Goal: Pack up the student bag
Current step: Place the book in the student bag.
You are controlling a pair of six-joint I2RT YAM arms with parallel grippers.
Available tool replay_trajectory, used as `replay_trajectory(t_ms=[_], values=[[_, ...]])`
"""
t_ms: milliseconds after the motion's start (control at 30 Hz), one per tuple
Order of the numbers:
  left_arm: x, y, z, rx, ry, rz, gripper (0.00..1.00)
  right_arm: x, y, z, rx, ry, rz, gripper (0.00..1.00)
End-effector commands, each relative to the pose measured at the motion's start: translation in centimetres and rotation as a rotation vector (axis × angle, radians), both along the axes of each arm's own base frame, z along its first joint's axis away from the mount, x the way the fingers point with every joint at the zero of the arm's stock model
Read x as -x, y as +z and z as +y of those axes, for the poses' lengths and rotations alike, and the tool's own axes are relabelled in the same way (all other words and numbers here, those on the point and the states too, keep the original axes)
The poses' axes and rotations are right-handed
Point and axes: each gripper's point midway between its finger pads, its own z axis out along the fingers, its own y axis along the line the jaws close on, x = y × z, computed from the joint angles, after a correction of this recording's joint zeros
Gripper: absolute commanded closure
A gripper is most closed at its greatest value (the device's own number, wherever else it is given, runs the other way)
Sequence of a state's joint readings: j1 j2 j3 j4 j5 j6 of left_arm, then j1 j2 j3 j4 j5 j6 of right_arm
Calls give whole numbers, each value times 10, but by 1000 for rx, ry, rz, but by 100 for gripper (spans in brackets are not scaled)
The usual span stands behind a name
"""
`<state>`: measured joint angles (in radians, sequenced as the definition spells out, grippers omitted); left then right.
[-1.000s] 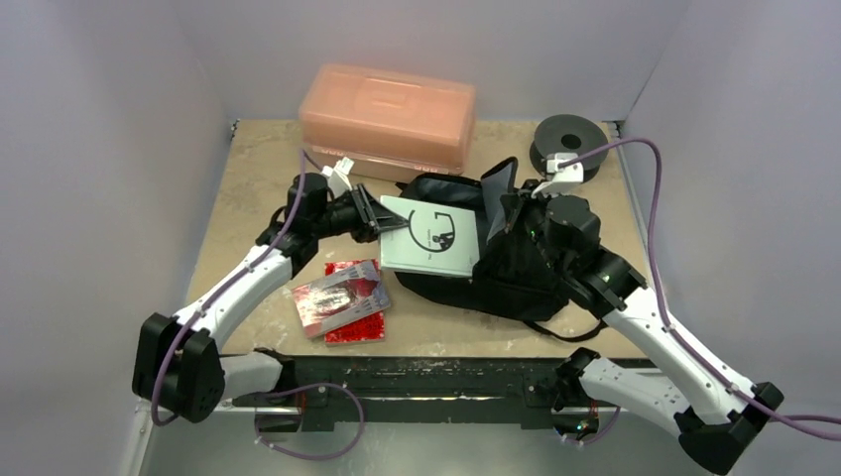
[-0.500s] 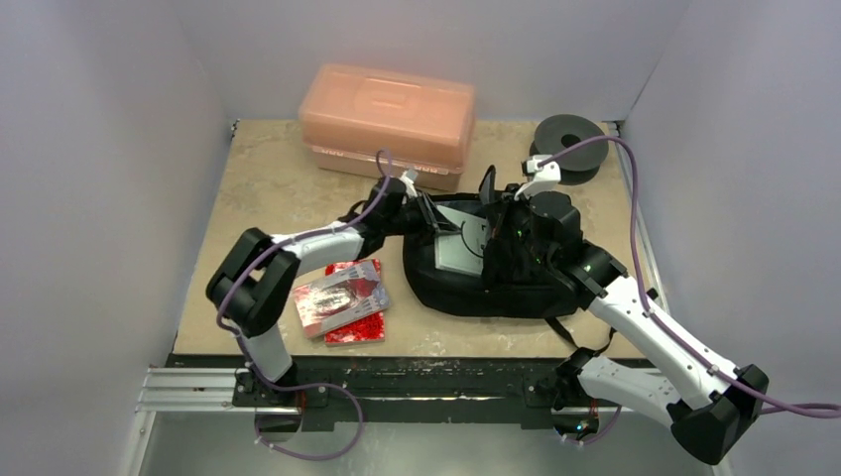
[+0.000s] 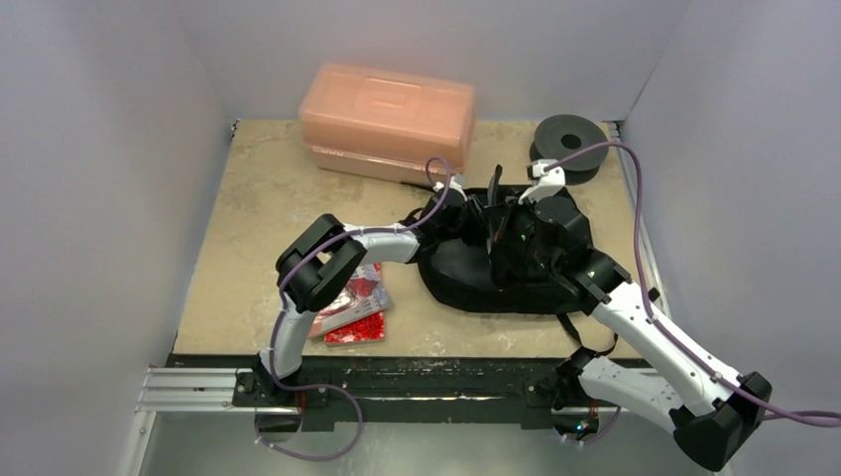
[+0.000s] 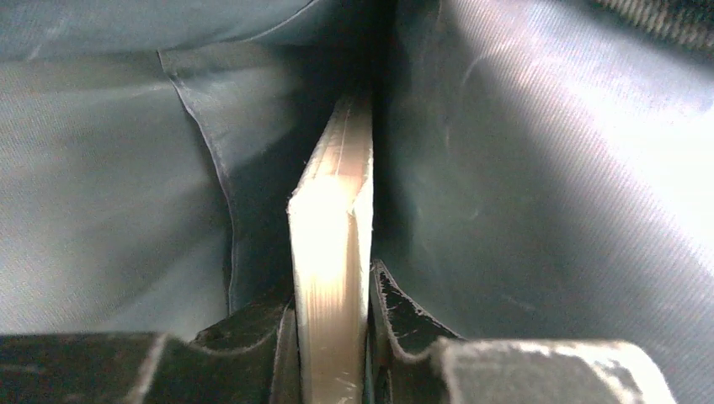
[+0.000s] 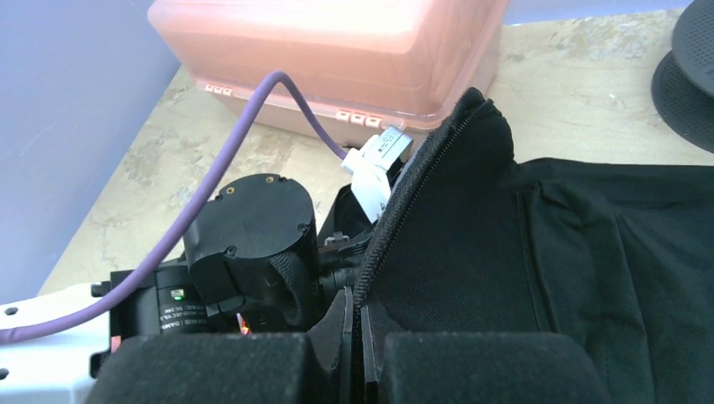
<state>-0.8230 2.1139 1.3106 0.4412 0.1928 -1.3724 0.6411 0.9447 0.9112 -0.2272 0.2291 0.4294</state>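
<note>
Packets [image 3: 342,302]: red and silver, laid flat on the worktop [image 3: 248,218] at lower left of the overhead view, just beside the left arm's elbow and outside the bag.
Box [image 3: 387,117]: set at upper left of centre, behind the bag, with nothing gripping it.
Left gripper [image 4: 330,316]: reached into the bag's mouth from the left and clamped on the near end of a book, one finger against each cover.
Book [image 4: 335,219]: held on edge, with its long axis running straight ahead from the gripper, deeper into the bag; the far end is lost in shadow.
Lining [image 4: 547,168]: grey fabric is seen close on both sides of the book; contact with the bottom cannot be told.
Bag [image 3: 496,283]: laid flat right of centre on the worktop, mouth turned to the left.
Right gripper [image 5: 354,337]: pinched together on the zip edge of the flap, which is held lifted so the mouth stands open.
Spool [image 3: 568,139]: placed at upper right, apart from both grippers.
Step judged: the book is being seated; the packets are not yet packed.
Next move judged: release, then withdrawal leftward along the book's axis; the left arm is the nearer to the packets.
</note>
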Motion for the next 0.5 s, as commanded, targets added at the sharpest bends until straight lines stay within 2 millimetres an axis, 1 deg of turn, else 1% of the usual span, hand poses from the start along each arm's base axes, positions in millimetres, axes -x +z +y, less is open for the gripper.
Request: replay_trajectory(t_ms=[0, 67, 133, 167, 200, 300, 333, 367, 467], values=[[-7, 28, -10, -23, -1, 13, 70, -3, 30, -12, -62, -66, -103, 100], [1, 21, -5, -109, -49, 67, 58, -5, 20, -19, -25, -95, -90, 100], [9, 17, 7, -192, -86, 119, 46, -5, 13, -25, 6, -115, -78, 100], [13, 17, 12, -225, -104, 138, 34, -4, 9, -27, 20, -120, -75, 100], [16, 19, 17, -243, -122, 160, 28, -3, 7, -30, 26, -129, -76, 100], [21, 23, 38, -282, -139, 203, 24, -2, -2, -36, 56, -147, -64, 100], [22, 24, 45, -292, -133, 200, 20, -2, -5, -38, 66, -153, -59, 100], [22, 26, 52, -297, -135, 197, 14, -2, -8, -40, 73, -157, -56, 100], [22, 36, 73, -332, -145, 150, 12, -3, -17, -41, 92, -165, -41, 100]])
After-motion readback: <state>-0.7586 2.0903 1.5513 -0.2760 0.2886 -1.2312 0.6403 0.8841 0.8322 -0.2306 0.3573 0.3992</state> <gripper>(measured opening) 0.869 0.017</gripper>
